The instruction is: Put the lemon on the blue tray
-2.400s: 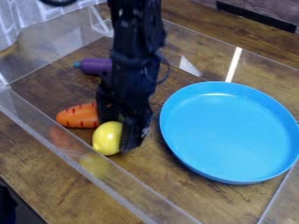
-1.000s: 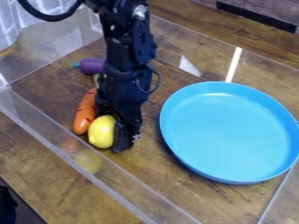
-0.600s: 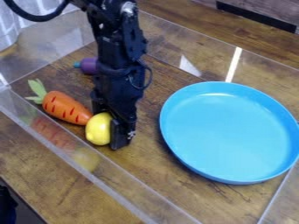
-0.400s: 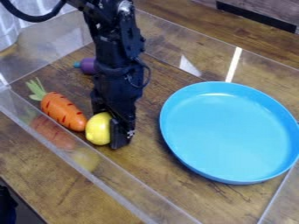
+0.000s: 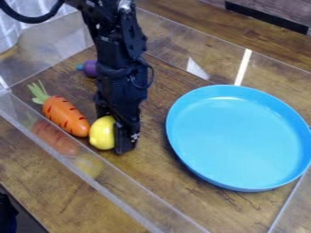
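Claw (image 5: 112,136) is down on the counter (image 5: 145,196), clamped on the lemon (image 5: 104,133), well left of the empty tray (image 5: 238,136). Since a second ago the carrot (image 5: 64,112) has swung out leftward and lies clear, so I judge the lemon free to lift. Its long axis runs roughly upright, leaning slightly.

Hand (image 5: 115,138) down on lemon (image 5: 104,134); carrot (image 5: 64,112) beside; blue tray (image 5: 238,136) right.
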Robot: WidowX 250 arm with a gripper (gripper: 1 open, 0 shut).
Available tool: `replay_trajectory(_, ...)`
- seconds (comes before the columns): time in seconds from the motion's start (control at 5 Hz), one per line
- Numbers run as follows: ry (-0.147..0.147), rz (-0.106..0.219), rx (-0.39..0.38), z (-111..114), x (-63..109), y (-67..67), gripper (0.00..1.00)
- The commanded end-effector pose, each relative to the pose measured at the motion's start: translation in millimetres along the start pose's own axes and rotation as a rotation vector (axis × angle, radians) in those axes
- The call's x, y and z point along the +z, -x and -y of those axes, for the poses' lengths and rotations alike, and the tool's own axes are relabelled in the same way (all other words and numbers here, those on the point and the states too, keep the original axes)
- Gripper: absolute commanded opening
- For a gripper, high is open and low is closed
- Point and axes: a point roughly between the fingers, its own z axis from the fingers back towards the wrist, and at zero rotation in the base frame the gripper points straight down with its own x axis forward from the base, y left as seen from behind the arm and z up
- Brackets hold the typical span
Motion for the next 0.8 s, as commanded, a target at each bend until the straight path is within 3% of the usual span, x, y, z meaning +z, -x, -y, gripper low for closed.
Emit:
replay_trajectory(0.0, -0.033, 0.035, -0.005, -5, 16.8, -7.6, 0.00)
replay_trajectory(0.4, -0.065, 0.042, -0.016, -3, 36.1, -16.7, 0.00)
replay_trajectory(0.6, -0.101, 0.063, -0.009, -2, 60.9, -27.9, 0.00)
